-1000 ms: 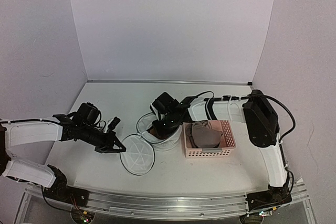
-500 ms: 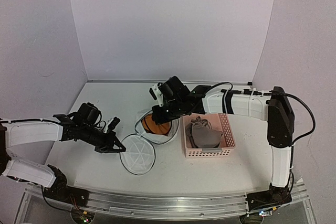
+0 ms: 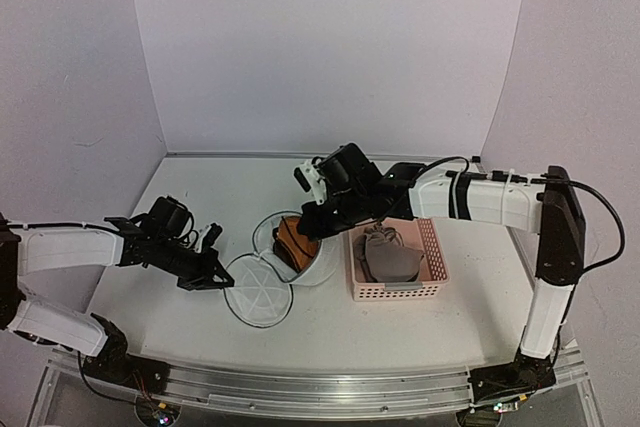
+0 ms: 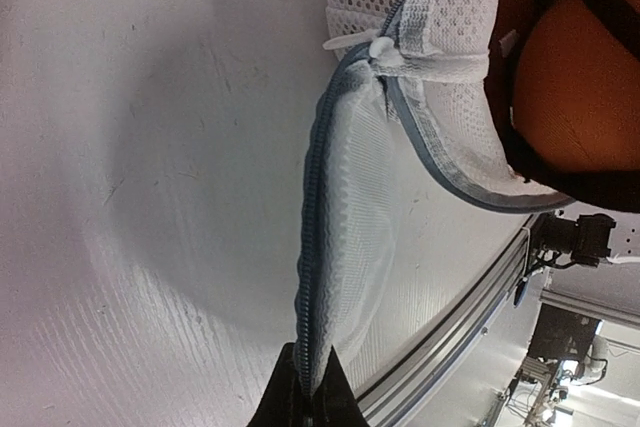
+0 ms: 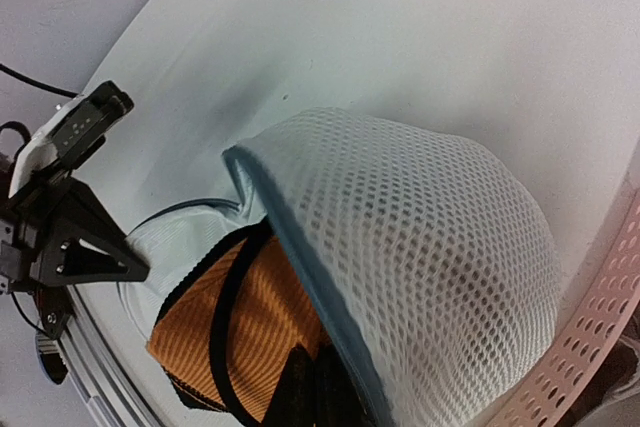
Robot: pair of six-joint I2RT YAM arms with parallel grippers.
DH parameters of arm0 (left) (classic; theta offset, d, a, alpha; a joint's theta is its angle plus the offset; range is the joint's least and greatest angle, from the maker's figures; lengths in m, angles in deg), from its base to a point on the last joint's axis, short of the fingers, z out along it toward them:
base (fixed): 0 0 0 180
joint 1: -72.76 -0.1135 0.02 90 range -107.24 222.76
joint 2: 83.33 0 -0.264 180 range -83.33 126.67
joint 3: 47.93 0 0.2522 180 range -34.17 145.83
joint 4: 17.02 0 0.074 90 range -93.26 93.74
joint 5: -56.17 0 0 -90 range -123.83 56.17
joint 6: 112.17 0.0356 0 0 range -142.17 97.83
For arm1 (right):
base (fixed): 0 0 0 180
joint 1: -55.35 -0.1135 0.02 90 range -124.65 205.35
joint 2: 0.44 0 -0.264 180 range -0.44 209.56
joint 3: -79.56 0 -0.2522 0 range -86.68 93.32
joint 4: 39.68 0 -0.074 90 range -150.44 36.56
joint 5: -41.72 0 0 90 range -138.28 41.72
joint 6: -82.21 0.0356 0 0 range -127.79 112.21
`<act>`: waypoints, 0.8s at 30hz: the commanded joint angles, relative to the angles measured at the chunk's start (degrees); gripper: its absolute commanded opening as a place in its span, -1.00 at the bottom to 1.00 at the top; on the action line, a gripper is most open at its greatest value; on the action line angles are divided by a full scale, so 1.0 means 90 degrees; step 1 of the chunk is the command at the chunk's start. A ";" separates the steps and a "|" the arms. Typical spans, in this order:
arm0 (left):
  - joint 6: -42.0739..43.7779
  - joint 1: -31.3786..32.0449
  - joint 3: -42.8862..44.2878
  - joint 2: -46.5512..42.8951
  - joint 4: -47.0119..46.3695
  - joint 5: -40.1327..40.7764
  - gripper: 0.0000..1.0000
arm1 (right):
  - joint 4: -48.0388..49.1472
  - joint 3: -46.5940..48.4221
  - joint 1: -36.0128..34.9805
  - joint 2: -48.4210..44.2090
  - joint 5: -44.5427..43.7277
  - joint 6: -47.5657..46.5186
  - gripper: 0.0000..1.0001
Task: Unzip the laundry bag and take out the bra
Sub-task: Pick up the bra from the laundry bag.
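The laundry bag (image 3: 318, 265) lies open mid-table, a white mesh cylinder with a dark zipper rim. Its round lid (image 3: 260, 295) is folded out flat toward the front left. My left gripper (image 3: 217, 278) is shut on the lid's zipper rim (image 4: 308, 277), and in the left wrist view the gripper (image 4: 311, 405) pinches that edge. My right gripper (image 3: 306, 226) is shut on the orange-brown bra (image 3: 292, 243), which hangs partly above the bag's mouth. In the right wrist view the gripper (image 5: 322, 387) grips the bra (image 5: 235, 322), whose black straps show beside the mesh wall (image 5: 430, 257).
A pink perforated basket (image 3: 400, 293) stands right of the bag, close to it, with a grey garment (image 3: 390, 259) inside. The table's metal front rail (image 3: 300, 392) runs along the near edge. Purple walls close in the back and sides.
My right gripper has risen out of the bag and drawn the bra up with it. The left gripper has stayed shut on the lid's rim, barely shifting.
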 commanded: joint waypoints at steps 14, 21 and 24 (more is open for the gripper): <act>-0.0096 -0.0193 0.1051 0.0662 -0.0113 0.0231 -1.00 | 0.1576 -0.0629 0.0073 -0.0881 0.2685 0.0082 -1.00; -0.0079 -0.0102 0.1098 0.0863 -0.0130 0.0189 -1.00 | 0.2212 -0.0316 0.0067 -0.0909 0.3029 0.0286 -1.00; -0.0066 -0.0050 0.1096 0.0910 -0.0132 0.0219 -1.00 | 0.2327 -0.0089 0.0070 -0.0930 0.2985 0.0310 -1.00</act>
